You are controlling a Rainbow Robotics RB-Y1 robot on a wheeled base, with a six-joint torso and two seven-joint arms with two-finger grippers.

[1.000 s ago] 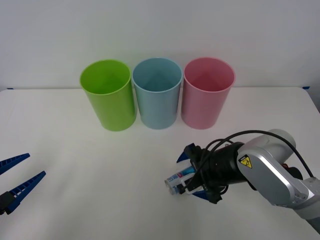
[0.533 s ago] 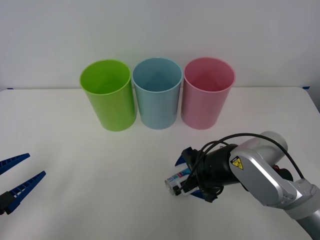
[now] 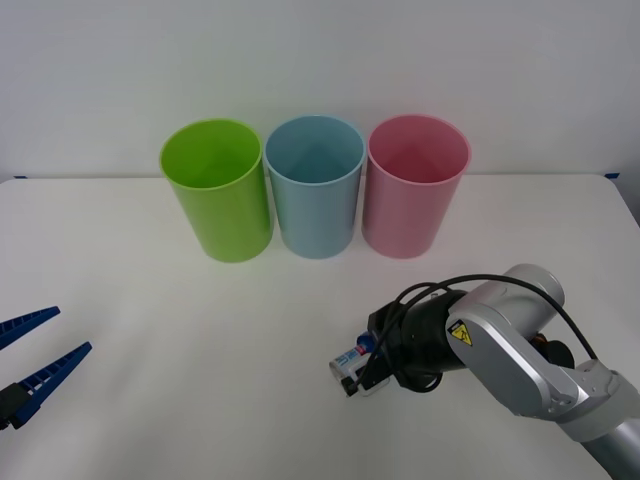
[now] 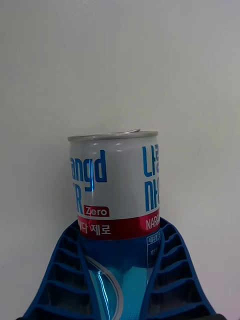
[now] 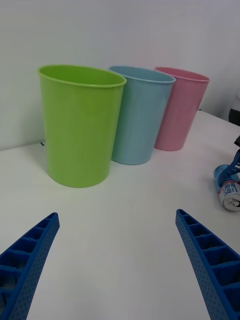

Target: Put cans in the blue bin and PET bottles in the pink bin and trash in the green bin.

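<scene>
Right end effector clamped on small blue-and-silver drink can, lying sideways toward white tabletop's near right. Left end effector open, idle, near left edge. Advice: lift clear, carry above tall light-blue plastic bin's rim mid-rear, then release.

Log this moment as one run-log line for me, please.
right pincer: shut on can, lying on table | left pincer: open, idle near table edge | blue bin: not yet reached
</scene>
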